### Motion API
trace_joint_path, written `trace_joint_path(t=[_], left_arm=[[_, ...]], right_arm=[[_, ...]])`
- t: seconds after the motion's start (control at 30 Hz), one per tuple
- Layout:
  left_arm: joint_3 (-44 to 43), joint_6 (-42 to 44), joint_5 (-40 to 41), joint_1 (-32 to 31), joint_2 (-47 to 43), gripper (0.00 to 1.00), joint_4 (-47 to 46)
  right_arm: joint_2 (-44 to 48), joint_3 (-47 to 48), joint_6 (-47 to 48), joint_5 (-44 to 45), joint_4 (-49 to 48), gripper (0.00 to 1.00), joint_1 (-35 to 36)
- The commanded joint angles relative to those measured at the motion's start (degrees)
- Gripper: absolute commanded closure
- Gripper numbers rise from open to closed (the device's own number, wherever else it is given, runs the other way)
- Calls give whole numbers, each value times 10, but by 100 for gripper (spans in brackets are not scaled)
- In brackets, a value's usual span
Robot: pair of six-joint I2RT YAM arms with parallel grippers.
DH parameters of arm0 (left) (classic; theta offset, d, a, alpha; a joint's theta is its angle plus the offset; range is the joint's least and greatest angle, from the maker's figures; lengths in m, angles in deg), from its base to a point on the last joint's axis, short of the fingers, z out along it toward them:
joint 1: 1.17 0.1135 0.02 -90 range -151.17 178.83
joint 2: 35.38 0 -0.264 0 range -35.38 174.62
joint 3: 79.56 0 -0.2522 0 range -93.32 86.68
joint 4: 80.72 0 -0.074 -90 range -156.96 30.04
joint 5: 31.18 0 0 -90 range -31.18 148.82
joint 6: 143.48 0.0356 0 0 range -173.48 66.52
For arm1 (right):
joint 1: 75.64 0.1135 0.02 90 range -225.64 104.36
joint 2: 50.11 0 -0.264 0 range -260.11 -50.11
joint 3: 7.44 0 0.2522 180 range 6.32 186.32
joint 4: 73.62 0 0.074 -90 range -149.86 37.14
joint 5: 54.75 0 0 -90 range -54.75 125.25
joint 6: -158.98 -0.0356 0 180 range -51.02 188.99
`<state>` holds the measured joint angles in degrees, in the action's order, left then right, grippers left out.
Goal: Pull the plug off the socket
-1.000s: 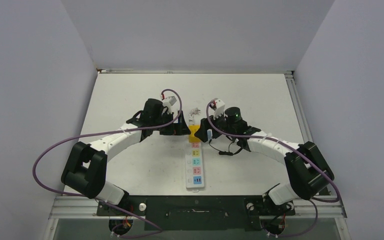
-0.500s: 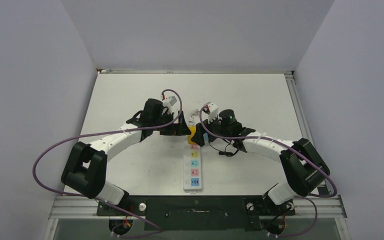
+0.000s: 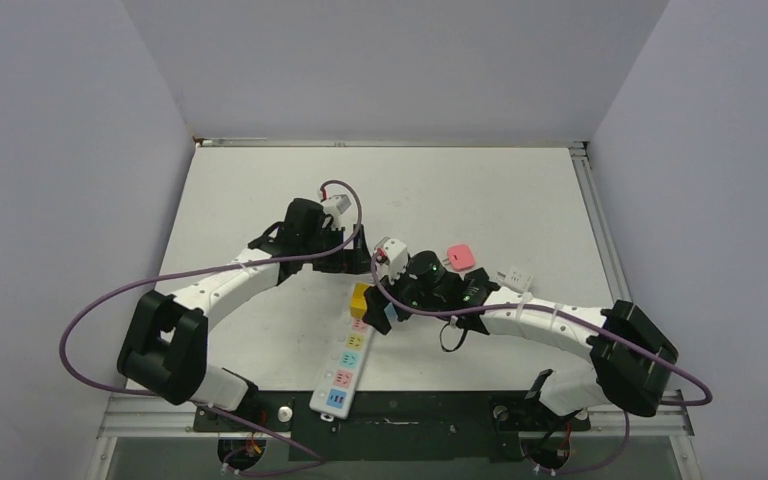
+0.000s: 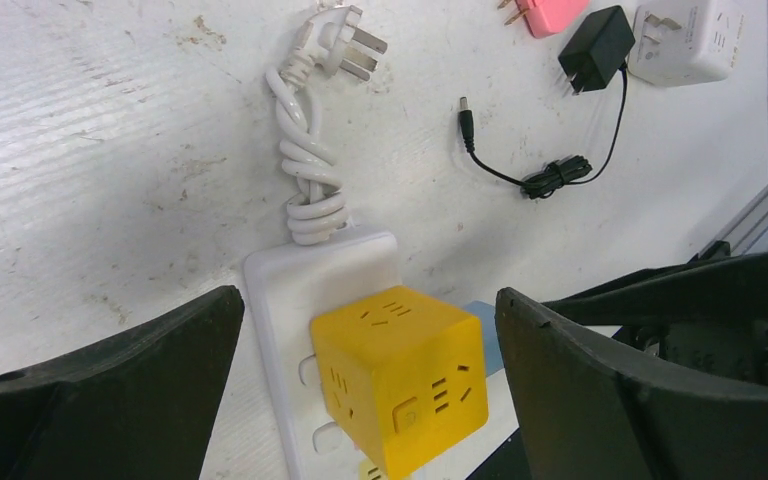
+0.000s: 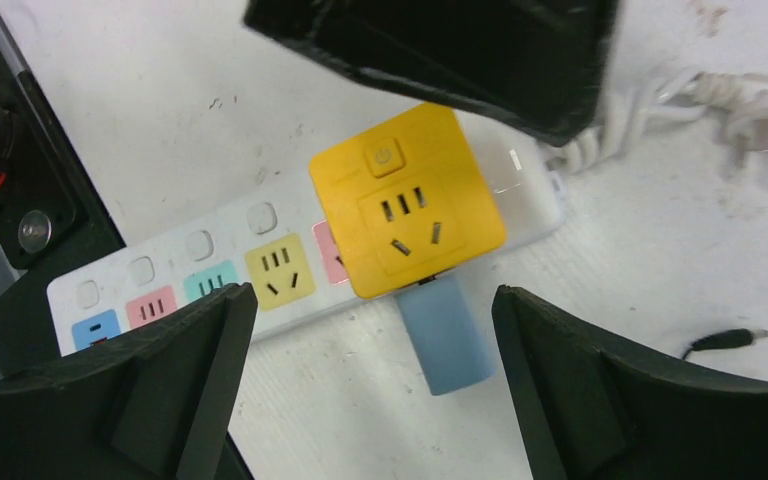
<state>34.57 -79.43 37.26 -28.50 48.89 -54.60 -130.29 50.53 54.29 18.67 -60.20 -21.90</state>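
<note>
Nearest my bases lies the blue-faced end of the power strip [image 3: 345, 360]. It runs slantwise away from me across the table [image 3: 520, 190], pastel outlet faces up. At its far end sits the yellow cube plug [image 5: 407, 213], still seated in the strip, so I judge the pull not yet made.

My right claw [image 5: 370, 300] hangs over that end, released, fingers spread wide. The cube shows between them, untouched. I take this spread as sized to close on the cube's sides. A pale blue plug sits in the side of the cube, sticking out past the strip.

My left claw [image 4: 365, 300] faces the cube from the far side, equally released and touching nothing. From there it could press the strip down while the other claw lifts, since a loose strip would likely rise with the plug.

Beyond the strip its white cord [image 4: 305, 170] lies knotted up. Farther off rest a black adapter [image 4: 595, 50], a pink adapter [image 4: 550, 12] and a white adapter [image 4: 685, 40], all well apart from the strip.
</note>
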Motion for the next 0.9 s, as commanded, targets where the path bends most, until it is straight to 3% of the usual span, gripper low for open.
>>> trace_joint_path(t=[0.0, 0.3, 0.53, 0.87], left_arm=[[-22, 42, 37, 0, -57, 5, 27], [8, 86, 9, -2, -91, 4, 91], [25, 94, -2, -14, -105, 3, 86], [18, 99, -11, -30, -86, 3, 90]], right_arm=[[56, 7, 25, 58, 2, 6, -10], [49, -41, 68, -8, -23, 13, -46], [32, -50, 75, -20, -48, 18, -43], [-8, -48, 78, -9, -64, 39, -33]])
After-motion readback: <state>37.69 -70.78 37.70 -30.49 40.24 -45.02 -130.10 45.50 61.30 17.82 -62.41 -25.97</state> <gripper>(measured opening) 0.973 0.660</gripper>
